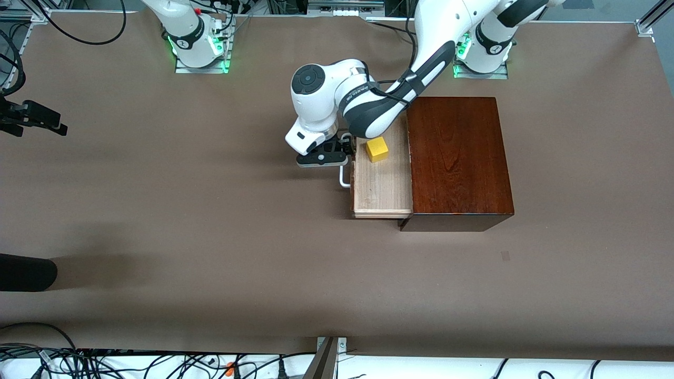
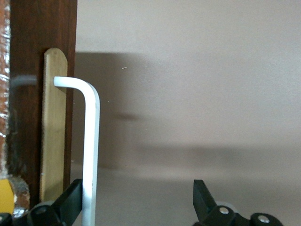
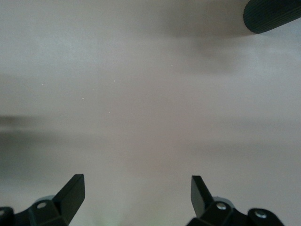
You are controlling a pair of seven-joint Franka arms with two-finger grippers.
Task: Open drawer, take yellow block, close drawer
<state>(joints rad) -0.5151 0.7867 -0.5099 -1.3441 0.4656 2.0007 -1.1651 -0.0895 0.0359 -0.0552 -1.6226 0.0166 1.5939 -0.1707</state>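
Drawer [image 1: 382, 184]: pulled out of box [image 1: 458, 158] | yellow block [image 1: 377, 149]: in drawer tray | left gripper [image 2: 136, 197]: spread wide at white handle [image 2: 91, 141], holding nothing | right gripper [image 3: 136, 193]: wide, waiting over desk [image 1: 210, 237]

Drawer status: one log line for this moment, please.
drawer: open | block: inside | left claw: open, at handle | right claw: open, waiting

Brown table [image 1: 158, 210] — dark wooden box [image 1: 458, 158] resting on it

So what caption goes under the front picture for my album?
Drawer pulled open, yellow block inside, left gripper open at the white handle.
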